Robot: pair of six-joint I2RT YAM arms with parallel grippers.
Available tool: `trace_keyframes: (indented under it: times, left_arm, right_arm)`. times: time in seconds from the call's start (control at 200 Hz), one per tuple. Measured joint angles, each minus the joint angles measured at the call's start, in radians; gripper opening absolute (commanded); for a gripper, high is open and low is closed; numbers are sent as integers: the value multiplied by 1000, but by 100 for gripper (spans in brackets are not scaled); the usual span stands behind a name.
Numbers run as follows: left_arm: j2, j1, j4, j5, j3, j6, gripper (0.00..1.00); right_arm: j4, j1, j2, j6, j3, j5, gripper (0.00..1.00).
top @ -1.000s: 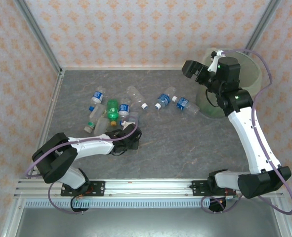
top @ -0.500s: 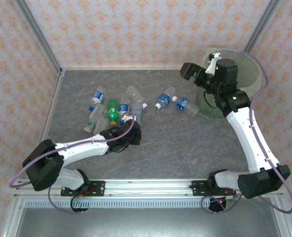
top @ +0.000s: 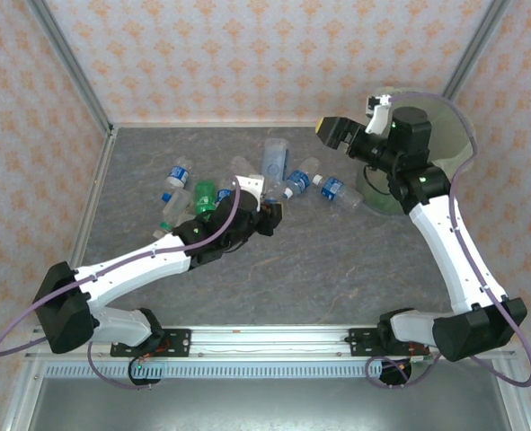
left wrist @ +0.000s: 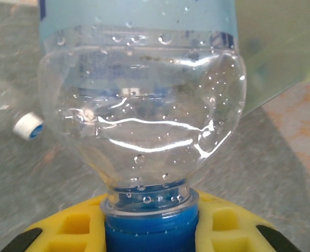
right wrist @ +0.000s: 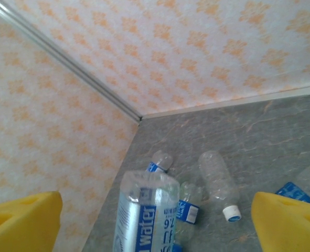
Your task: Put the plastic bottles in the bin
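Now that the left tool (top: 269, 217) has clamped a clear bottle (top: 275, 160) and lifted it off the pile (top: 198, 196), it's above mid-worktop (top: 337, 260), likely bin-bound. Right tool (top: 332, 135), wide and empty, is beside the bin (top: 461, 135).

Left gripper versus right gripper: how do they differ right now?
The left gripper is shut on the blue cap of a clear bottle; the right gripper is open and empty. The left gripper is over the middle of the table, the right gripper beside the bin. Both have yellow fingers.
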Motion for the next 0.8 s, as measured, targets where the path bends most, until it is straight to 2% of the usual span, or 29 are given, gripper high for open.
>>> trace_keyframes:
  times: [0.385, 0.621, 0.796]
  left_arm:
    - [100, -37, 8, 59, 150, 71, 10]
    - [131, -43, -39, 65, 200, 77, 10]
    - [134, -60, -33, 77, 223, 85, 10]
  right_arm:
    - [2, 19, 28, 3, -19, -161, 86]
    - [-12, 29, 58, -9, -19, -164, 81]
    - [-54, 45, 65, -9, -19, -145, 82]
